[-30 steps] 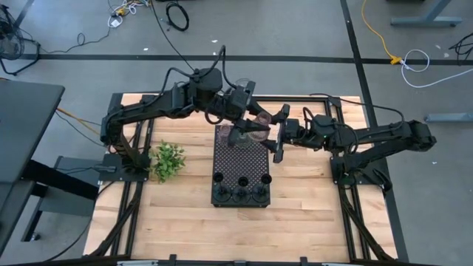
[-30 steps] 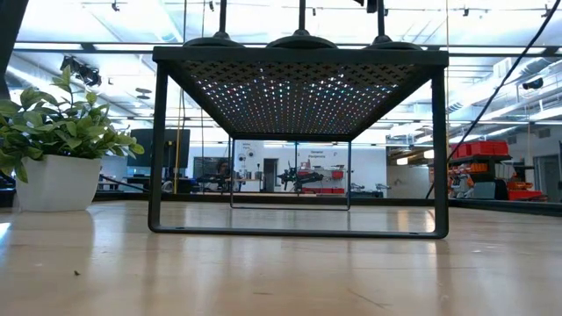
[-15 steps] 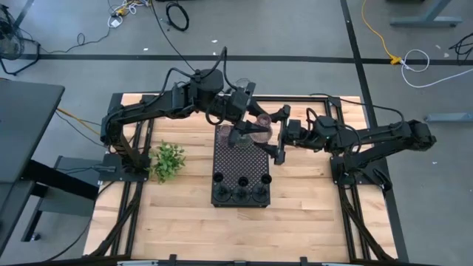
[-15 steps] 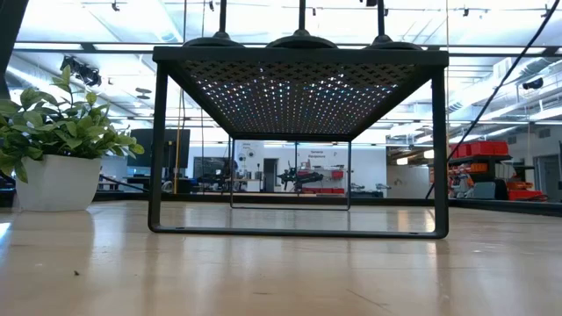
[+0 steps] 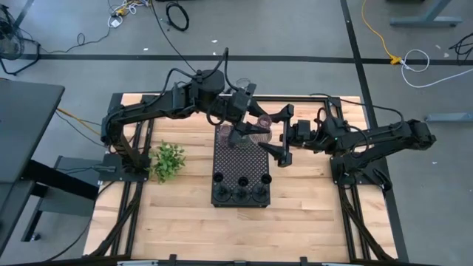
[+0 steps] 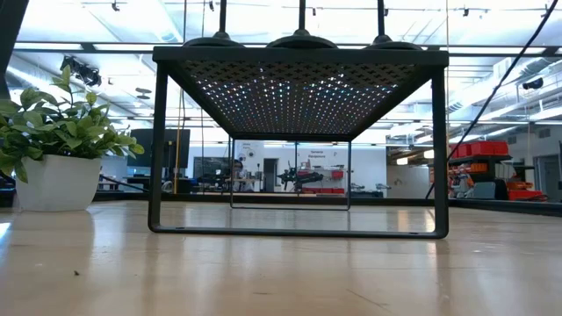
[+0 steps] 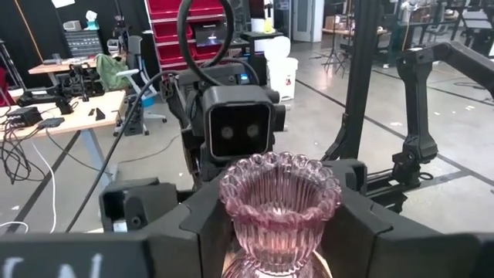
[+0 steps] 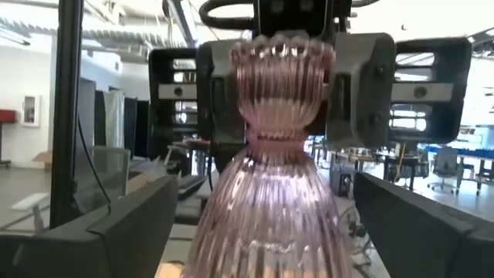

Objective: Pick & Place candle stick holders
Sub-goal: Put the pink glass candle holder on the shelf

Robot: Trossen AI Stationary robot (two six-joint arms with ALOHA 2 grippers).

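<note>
While the wooden counter (image 5: 185,214) carries the black perforated tray (image 5: 240,166), three black candle stick holders (image 5: 240,193) stand on the tray's end farthest from the arms. Above the tray's opposite end, the left tool (image 5: 235,127) grasps a pink ribbed glass cup (image 7: 279,202). Just beside this cup, at the tray's edge, the right tool (image 5: 277,137) stands released, fingers wide apart.

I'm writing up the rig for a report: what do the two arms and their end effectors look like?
Both arms are dark, nearly black, built of jointed segments with black cables looping along them. The left end effector and right end effector each end in two flat, blocky dark fingers. The right wrist carries a boxy dark camera module with two round lenses.
</note>
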